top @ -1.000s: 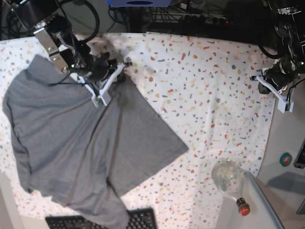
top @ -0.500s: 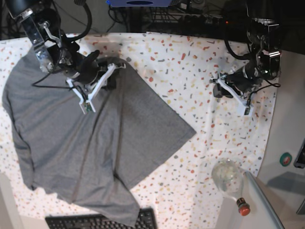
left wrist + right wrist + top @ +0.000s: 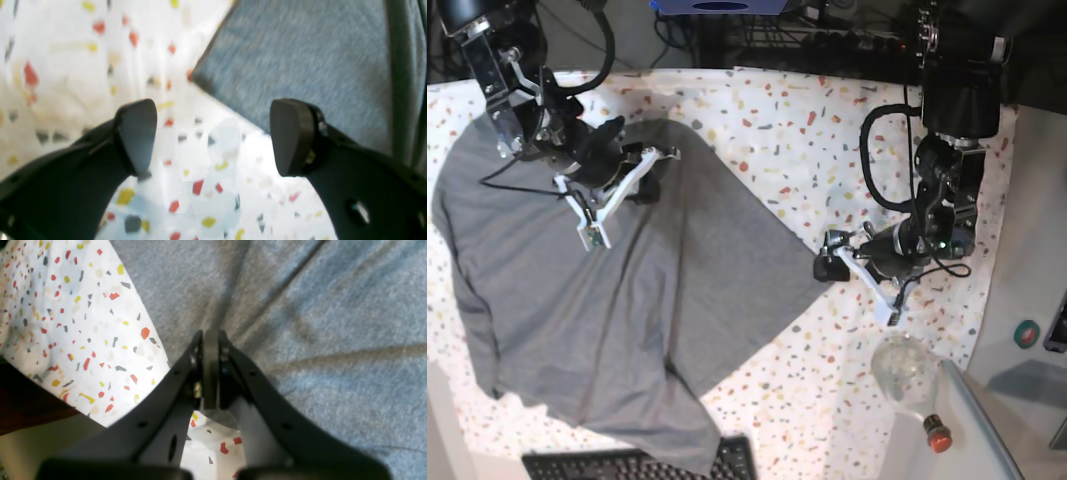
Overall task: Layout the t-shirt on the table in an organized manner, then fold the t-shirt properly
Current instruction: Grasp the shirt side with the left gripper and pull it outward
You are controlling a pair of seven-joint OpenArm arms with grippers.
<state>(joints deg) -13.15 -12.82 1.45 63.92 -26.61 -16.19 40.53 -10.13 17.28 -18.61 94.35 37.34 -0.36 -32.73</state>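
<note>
- Base view, left side: the right arm reaches in from the top-left corner and angles down and inward, its right gripper lying low over the upper part of the t-shirt.
- In the right wrist view the right gripper has its jaws pressed flat together with a fold of grey cloth drawn up to them; creases fan away from the tip.
- The t-shirt covers the left half of the table, spread loosely with folds, its long axis running from the upper left down toward the near edge.
- Its lower hem hangs against a black keyboard at the near edge; its left side reaches the table's left edge.
- One corner of the t-shirt points rightward, ending just beside the left gripper.
- Right of that corner the speckled cloth lies bare up to the far and right edges.
- The left arm hangs down from the top right and bends back inward, wrist low over the table.
- In the left wrist view the left gripper stands spread wide, nothing between the fingers, the t-shirt corner just ahead.
- A clear bottle lies near the right front corner.
</note>
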